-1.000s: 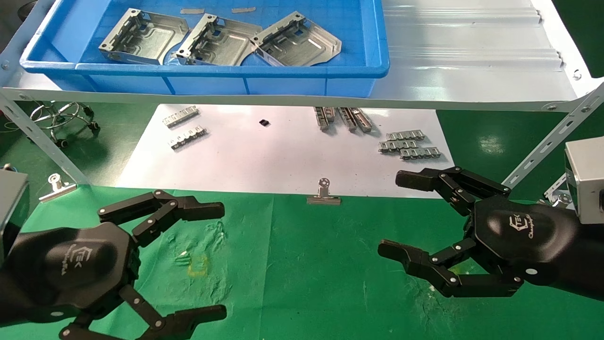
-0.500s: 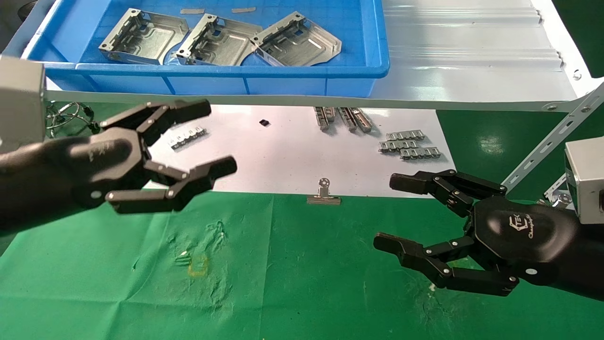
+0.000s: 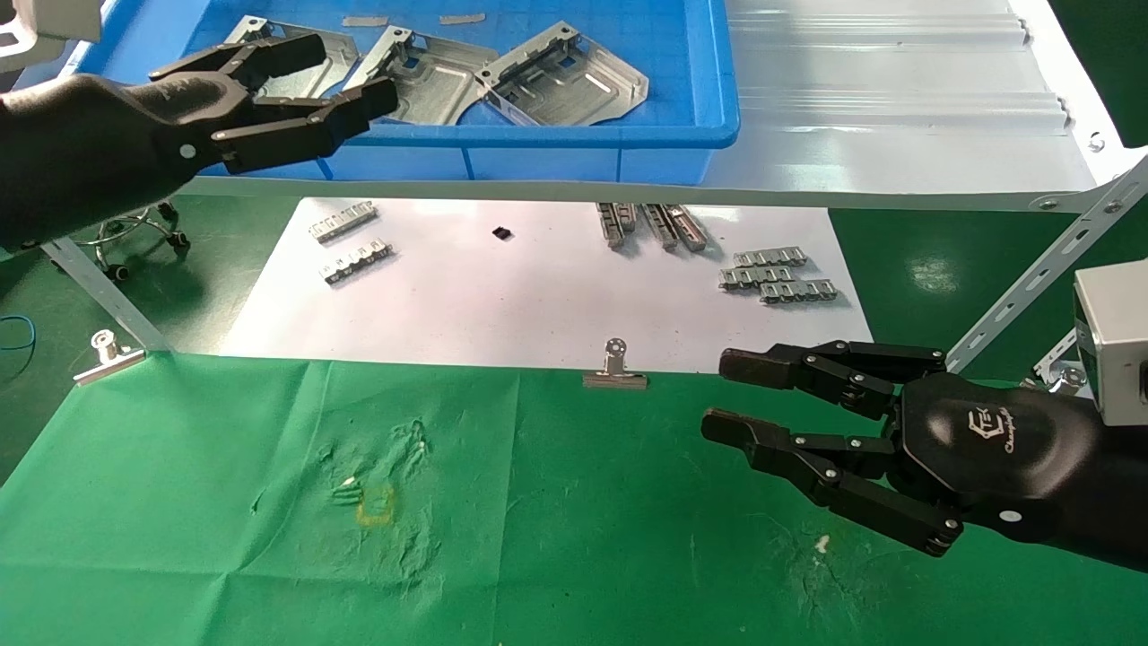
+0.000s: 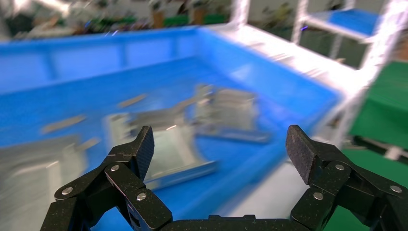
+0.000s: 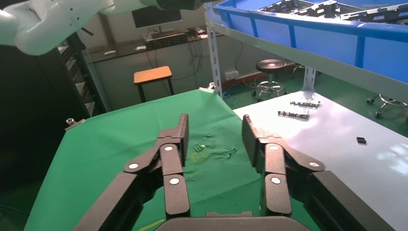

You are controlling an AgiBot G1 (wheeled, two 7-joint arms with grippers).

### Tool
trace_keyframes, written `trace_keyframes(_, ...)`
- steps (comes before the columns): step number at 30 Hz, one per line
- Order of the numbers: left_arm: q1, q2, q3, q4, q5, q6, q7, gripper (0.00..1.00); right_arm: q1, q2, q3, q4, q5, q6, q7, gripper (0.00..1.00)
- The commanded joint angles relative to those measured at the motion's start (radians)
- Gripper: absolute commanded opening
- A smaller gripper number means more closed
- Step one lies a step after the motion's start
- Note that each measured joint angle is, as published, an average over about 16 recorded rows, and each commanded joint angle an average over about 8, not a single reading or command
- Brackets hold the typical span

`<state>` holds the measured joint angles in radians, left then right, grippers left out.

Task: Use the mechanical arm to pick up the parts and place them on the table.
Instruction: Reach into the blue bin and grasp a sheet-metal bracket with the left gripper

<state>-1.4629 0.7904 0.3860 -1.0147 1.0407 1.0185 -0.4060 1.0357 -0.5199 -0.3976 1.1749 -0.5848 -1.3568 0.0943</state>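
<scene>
Risen since half a second ago from above the white sheet to the near rim of the blue plastic bin: the left black claw gripper, fingers spread wide, nothing held. Just past its fingertips, inside the bin on the pale grey metal shelf, three flat silver stamped sheet-metal plates side by side: left plate partly hidden behind the claw, middle plate right beside it, right plate farther off. Same plates blurred in the left wrist view, lying between and beyond the two finger pads. Narrowed since then, but parted and empty: the right black claw gripper, hovering well above the creased green cloth table, well apart from the bin.
</scene>
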Motion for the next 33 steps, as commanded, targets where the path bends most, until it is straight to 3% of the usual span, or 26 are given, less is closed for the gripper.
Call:
trace_keyframes(1, -0.045, 0.003, 0.023, 0.03, 0.043, -0.018, -0.029, 1.0, 0.0, 0.0, 0.0, 0.0, 0.0, 0.0, 0.0, 0.0)
trace_keyframes(9, -0.255, 0.048, 0.131, 0.209, 0.244, -0.052, -0.144, 1.0, 0.0, 0.0, 0.0, 0.0, 0.0, 0.0, 0.0, 0.0)
trace_keyframes(17, -0.402, 0.106, 0.191, 0.388, 0.36, -0.044, -0.132, 1.0, 0.0, 0.0, 0.0, 0.0, 0.0, 0.0, 0.0, 0.0)
trace_keyframes(19, -0.428, 0.121, 0.199, 0.435, 0.377, -0.048, -0.12, 0.95, 0.0, 0.0, 0.0, 0.0, 0.0, 0.0, 0.0, 0.0)
trace_keyframes(21, -0.45, 0.135, 0.206, 0.48, 0.392, -0.055, -0.108, 0.81, 0.0, 0.0, 0.0, 0.0, 0.0, 0.0, 0.0, 0.0)
trace_keyframes(25, -0.48, 0.164, 0.215, 0.563, 0.412, -0.073, -0.081, 0.31, 0.0, 0.0, 0.0, 0.0, 0.0, 0.0, 0.0, 0.0)
trace_keyframes(27, -0.489, 0.177, 0.216, 0.597, 0.417, -0.085, -0.063, 0.11, 0.0, 0.0, 0.0, 0.0, 0.0, 0.0, 0.0, 0.0)
trace_keyframes(29, -0.497, 0.188, 0.217, 0.627, 0.42, -0.097, -0.044, 0.0, 0.0, 0.0, 0.0, 0.0, 0.0, 0.0, 0.0, 0.0)
trace_keyframes(33, -0.508, 0.207, 0.216, 0.678, 0.424, -0.12, -0.007, 0.0, 0.0, 0.0, 0.0, 0.0, 0.0, 0.0, 0.0, 0.0)
